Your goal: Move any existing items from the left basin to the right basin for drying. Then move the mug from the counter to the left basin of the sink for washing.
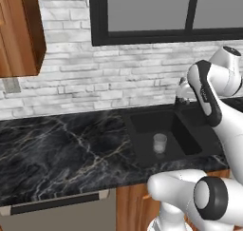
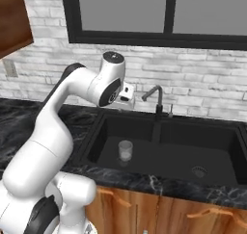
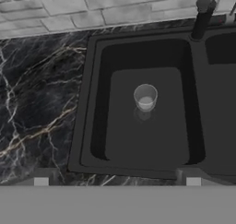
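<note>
One white arm bends high above the sink (image 2: 164,180), its gripper (image 3: 117,181) spread open and empty. One translucent cup (image 3: 145,97) stands upright in the left basin (image 3: 138,149), below it.

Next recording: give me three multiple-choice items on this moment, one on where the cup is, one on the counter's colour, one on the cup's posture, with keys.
1. Where is the translucent cup?
A. on the counter
B. in the left basin
C. in the right basin

2. What colour is the counter?
A. black marble with pale veins
B. plain white
C. bare wood

3. How does the cup stand?
A. on its side
B. upside down
C. upright, mouth up

Answers:
1 B, since the cup stands on the floor of the left basin, left of the divider under the faucet.
2 A, as the hand view shows dark stone with white and gold veins.
3 C, as its open rim faces up in the hand view.
</note>
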You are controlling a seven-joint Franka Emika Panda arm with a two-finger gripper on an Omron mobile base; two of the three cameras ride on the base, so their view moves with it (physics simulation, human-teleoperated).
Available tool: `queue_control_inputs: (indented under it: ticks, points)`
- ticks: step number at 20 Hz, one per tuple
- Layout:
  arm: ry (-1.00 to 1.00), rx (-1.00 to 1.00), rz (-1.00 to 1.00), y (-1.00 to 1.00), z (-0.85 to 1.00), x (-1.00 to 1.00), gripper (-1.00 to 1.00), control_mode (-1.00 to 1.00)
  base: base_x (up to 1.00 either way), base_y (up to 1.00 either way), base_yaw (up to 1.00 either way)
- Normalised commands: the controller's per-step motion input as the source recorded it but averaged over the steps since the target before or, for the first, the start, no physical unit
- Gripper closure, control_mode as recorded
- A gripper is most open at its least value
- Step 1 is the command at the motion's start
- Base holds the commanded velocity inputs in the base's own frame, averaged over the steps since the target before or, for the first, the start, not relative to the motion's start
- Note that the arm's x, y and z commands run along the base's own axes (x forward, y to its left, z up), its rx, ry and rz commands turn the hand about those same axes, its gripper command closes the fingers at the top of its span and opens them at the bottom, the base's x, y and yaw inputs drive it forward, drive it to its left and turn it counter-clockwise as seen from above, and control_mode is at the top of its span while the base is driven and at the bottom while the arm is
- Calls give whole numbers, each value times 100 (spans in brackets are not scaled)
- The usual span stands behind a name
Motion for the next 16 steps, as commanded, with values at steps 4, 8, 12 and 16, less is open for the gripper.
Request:
queue_control_inputs:
  ticks: [4,8,12,16]
  points:
    - [0,0,0,0,0,0,-100,100,0,-61,0]
    - [0,0,0,0,0,0,-100,100,0,-58,0]
    - [0,0,0,0,0,0,-100,100,0,-61,0]
    - [0,0,0,0,0,0,-100,100,4,-61,0]
